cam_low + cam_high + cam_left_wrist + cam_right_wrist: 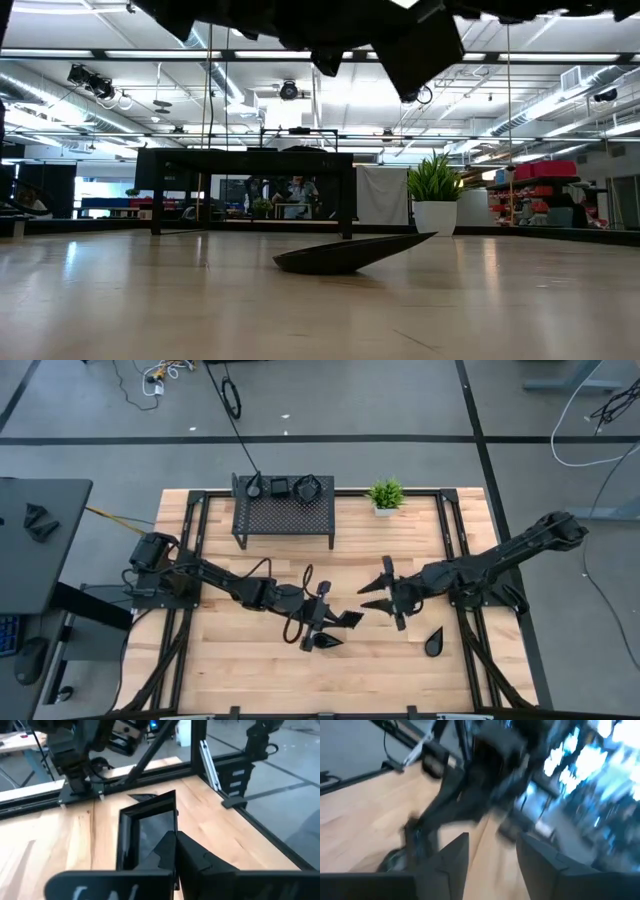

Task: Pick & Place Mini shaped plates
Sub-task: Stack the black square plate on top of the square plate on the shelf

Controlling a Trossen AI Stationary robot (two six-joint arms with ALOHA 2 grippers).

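Note:
A square black mini plate (351,618) hangs above the middle of the table, with my left gripper (337,619) shut on it. It also shows in the left wrist view (150,827) and at the top of the low view (420,55). My right gripper (368,598) stands open just right of that plate and touches nothing; its own view (492,865) is blurred. A leaf-shaped plate (329,642) lies on the table under my left gripper, its tip raised (350,255). A teardrop plate (433,643) lies near the right. More plates (282,487) sit on the black mesh rack (285,518). My left gripper pinches the square plate by one raised rim (169,836) between its two fingers (192,857). The fingers come about level from the table's left. The plate is lifted clear of the table and tilted, sticking out beyond the fingertips toward my right gripper.
A small green potted plant (386,495) stands at the back, right of the rack. Black frame rails (452,535) run along the table's left and right sides. Bare wood lies at the near left (240,660).

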